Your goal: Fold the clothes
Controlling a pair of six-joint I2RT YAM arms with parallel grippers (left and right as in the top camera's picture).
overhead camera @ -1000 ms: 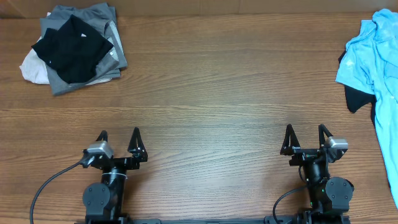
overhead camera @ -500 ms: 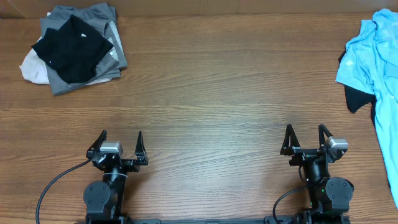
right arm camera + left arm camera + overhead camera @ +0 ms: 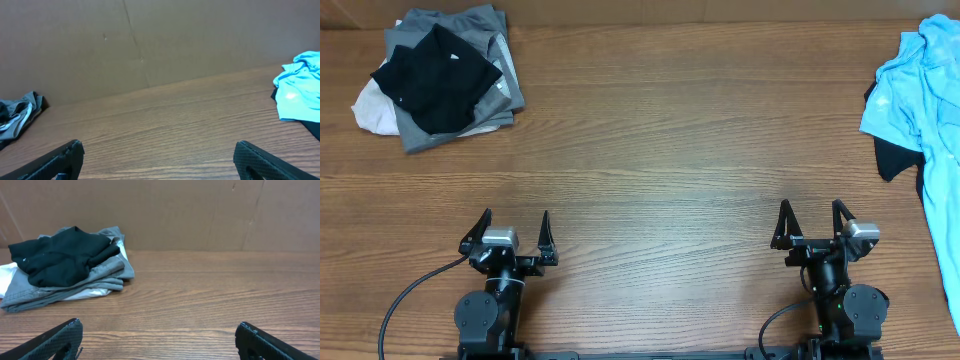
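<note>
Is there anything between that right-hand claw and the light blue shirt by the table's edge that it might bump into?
Nothing visible does. Only bare wooden table lies between the open right gripper and the light blue shirt, which sits crumpled at the far right edge.

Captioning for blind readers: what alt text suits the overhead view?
A wooden table holds a black, grey and white clothes pile at far left and a light blue garment atop black fabric at right. The left claw and right claw sit open and empty at the near edge.
</note>
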